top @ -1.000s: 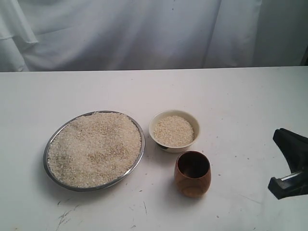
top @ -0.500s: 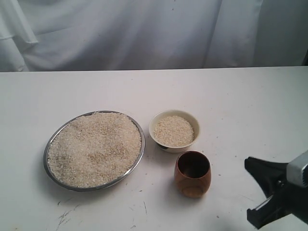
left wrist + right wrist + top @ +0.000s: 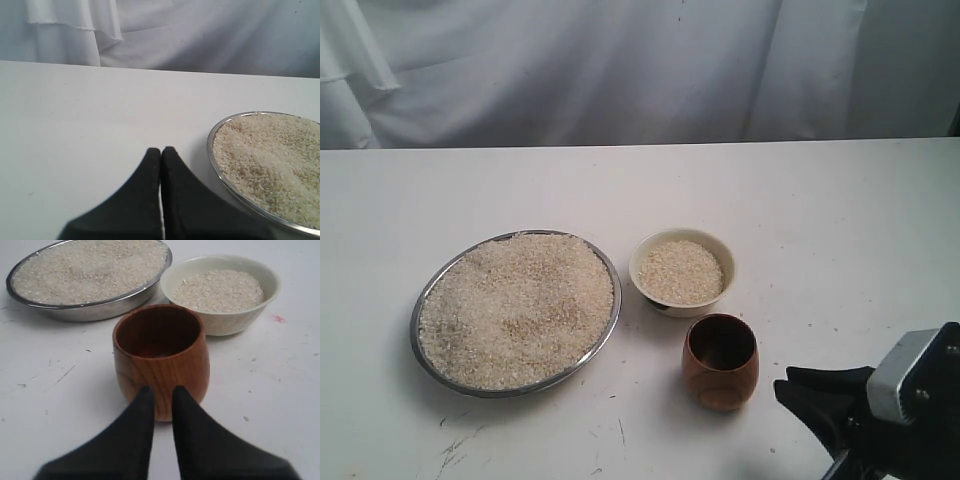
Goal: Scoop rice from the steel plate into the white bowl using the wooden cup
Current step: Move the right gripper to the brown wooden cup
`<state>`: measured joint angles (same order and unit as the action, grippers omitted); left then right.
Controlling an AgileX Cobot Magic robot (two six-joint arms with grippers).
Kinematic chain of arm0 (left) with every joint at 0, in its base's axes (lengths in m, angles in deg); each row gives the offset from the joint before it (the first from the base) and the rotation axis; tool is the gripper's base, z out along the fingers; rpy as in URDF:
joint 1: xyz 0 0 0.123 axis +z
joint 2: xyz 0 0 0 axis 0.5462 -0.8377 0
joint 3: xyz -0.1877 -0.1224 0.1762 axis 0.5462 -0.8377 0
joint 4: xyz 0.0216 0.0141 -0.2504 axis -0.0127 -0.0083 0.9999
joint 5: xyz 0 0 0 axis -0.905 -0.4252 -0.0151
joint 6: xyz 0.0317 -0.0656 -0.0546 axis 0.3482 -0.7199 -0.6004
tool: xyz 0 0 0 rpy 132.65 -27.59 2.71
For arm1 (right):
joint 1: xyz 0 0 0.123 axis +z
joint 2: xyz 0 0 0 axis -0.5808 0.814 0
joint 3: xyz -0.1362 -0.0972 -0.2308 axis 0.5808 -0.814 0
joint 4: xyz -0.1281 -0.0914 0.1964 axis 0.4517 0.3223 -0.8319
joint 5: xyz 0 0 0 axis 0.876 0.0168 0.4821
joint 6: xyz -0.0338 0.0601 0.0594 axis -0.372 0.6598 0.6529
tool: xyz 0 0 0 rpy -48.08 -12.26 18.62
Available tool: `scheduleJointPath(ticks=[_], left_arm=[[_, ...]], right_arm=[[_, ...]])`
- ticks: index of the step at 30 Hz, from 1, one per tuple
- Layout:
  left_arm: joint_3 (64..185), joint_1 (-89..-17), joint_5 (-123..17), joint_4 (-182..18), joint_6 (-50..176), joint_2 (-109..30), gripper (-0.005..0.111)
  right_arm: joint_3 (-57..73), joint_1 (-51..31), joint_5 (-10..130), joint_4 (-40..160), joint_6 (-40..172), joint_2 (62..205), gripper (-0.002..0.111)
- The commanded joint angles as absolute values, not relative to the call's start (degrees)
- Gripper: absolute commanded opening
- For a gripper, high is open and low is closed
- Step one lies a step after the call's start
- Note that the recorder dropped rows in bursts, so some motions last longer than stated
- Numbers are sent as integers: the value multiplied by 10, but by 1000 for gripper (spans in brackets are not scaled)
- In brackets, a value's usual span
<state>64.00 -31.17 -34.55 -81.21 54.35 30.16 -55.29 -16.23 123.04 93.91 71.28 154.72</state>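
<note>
Broadly, the white bench (image 3: 620,180) carries three dishes in front of a hanging white cloth (image 3: 620,70); the steel plate (image 3: 95,311) lies toward the left of the exterior view, and the rice (image 3: 515,308) fills it almost to the rim in a low, loose heap; the white bowl (image 3: 235,322) sits just beside the plate on its right, with a thin strip of bench showing between the two, and it too holds rice, close to its thick rim; the wooden cup (image 3: 720,385) stands upright on the bench, nearer the camera than the bowl and slightly to its right, apart from both dishes; its mouth faces up and the inside shows dark, bare wood

The right claw (image 3: 162,390) comes in low at the bottom right corner of the exterior view, its black fingers (image 3: 820,392) pointing toward the cup; a patch of bench separates the nearest fingertip from the cup's side, so it is near but not touching; its wrist view looks straight along the fingers at the cup, with the bowl and plate behind; the two fingers are parted by a narrow slot and nothing sits between them

The left claw (image 3: 161,150) is closed, its two black fingers pressed flat together with nothing gripped; it hangs over bare bench, with the rim of the rice-filled plate near it on one side; a few dark scuffs mark the bench in front of the plate
</note>
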Motion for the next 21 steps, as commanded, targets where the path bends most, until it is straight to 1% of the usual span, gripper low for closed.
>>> scheduleJointPath(ticks=[1, 3, 5, 6, 11, 17, 21], left_arm=[[637, -311, -349, -811, 543, 304, 0], [637, -311, -349, -811, 543, 304, 0], [637, -311, -349, -811, 543, 304, 0], [637, -311, -349, -811, 543, 304, 0], [637, -311, -349, -811, 543, 304, 0], [637, -311, -349, -811, 543, 304, 0], [637, -311, -349, -811, 543, 304, 0]], right_arm=[[-521, -161, 1192, 991, 730, 1548, 45], [-510, -161, 1171, 983, 730, 1548, 59], [-500, -161, 1151, 983, 730, 1548, 66], [-495, -161, 1139, 983, 736, 1548, 68], [-471, -161, 1104, 984, 774, 1548, 68], [-419, -161, 1076, 1064, 838, 1554, 68], [-409, -161, 1081, 1101, 865, 1577, 68]])
